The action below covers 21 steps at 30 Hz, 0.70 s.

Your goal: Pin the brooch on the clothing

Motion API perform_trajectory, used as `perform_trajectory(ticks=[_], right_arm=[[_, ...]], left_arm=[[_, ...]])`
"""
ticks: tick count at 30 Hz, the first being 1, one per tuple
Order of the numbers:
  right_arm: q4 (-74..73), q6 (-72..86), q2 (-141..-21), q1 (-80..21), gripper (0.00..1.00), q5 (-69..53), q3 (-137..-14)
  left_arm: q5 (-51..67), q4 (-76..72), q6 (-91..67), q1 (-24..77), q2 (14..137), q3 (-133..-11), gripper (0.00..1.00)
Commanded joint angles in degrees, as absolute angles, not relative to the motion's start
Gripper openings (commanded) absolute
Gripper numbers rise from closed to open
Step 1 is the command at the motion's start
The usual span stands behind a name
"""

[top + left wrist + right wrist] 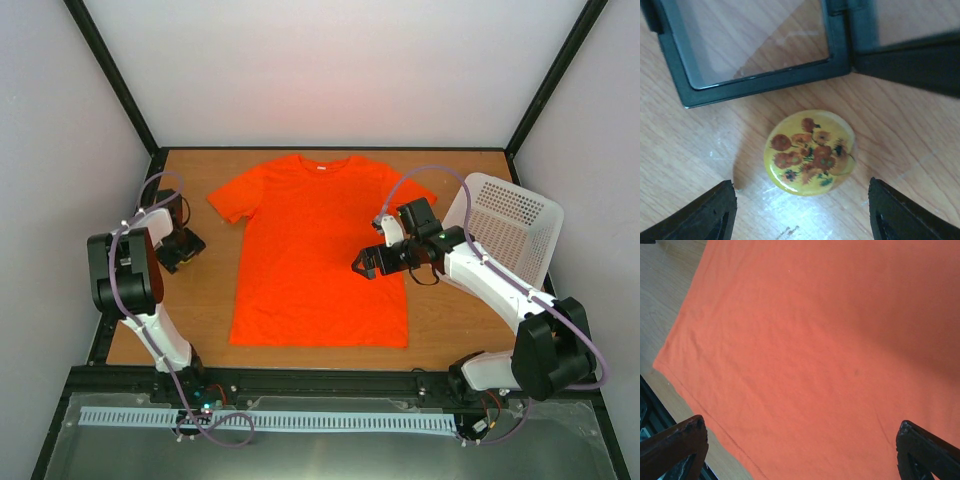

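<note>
The brooch (810, 152), a small round yellow disc printed with brown sunflowers, lies on the wooden table just beyond my left gripper (802, 215). That gripper is open, its two black fingertips (705, 212) apart on either side and nearer than the disc, not touching it. In the top view the left gripper (180, 248) is at the table's left side and the brooch is hidden under it. The orange T-shirt (315, 250) lies flat in the middle. My right gripper (366, 266) is open and empty, hovering over the shirt's right part (810, 350).
An open black square box (760, 82) with a clear window lies just beyond the brooch. A white perforated basket (510, 225) leans at the right. The shirt's hem and bare wood show at the left of the right wrist view (670, 305).
</note>
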State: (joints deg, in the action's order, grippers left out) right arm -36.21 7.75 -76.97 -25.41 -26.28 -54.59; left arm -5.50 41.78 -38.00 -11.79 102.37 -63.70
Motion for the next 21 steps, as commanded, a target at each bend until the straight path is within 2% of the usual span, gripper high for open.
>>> perform_trajectory(ticks=[1,12,19,21], right_arm=[[-35.99,7.21,-76.42,-25.14,1.0,-25.61,-55.28],[-36.15,7.3,-77.37,-25.14,1.0,-25.86,-55.45],[-36.22,7.17,-77.48,-25.13,1.0,-25.71,-55.62],[-36.23,7.25,-77.39,-25.14,1.0,-25.81,-55.55]], left_arm=[[-9.45,41.34,-42.42,-12.05,103.73,-66.35,0.72],[-10.78,41.2,-39.15,-11.83,110.06,-71.28,0.68],[-10.19,44.18,-41.61,-9.56,109.27,-68.38,0.65],[-9.64,44.06,-42.44,-9.4,107.78,-66.29,0.62]])
